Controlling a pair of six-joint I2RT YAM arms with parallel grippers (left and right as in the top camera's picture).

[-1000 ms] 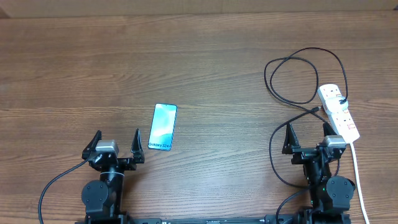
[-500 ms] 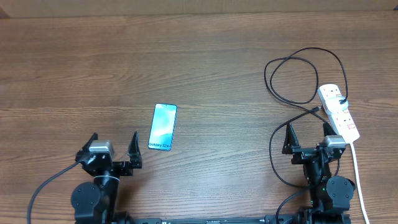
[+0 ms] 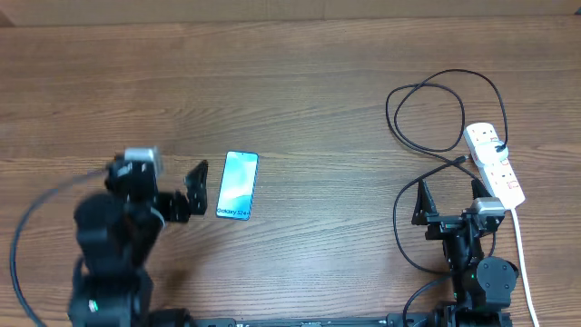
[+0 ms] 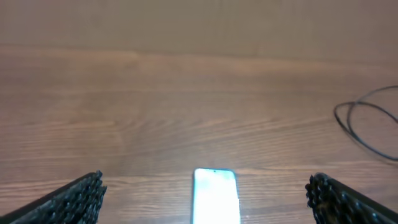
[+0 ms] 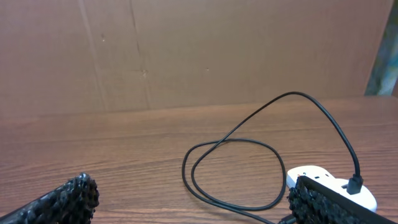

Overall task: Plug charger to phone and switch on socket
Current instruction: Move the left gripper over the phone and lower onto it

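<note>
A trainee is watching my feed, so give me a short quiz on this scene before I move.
1. True or false: the charger tip is already in the phone.
2. Which is nearer the phone? A. left hand B. right hand
3. Fill in: both hands are ___ and hold nothing.

Key:
1. False; the tip lies loose beside the socket.
2. A
3. open
</note>
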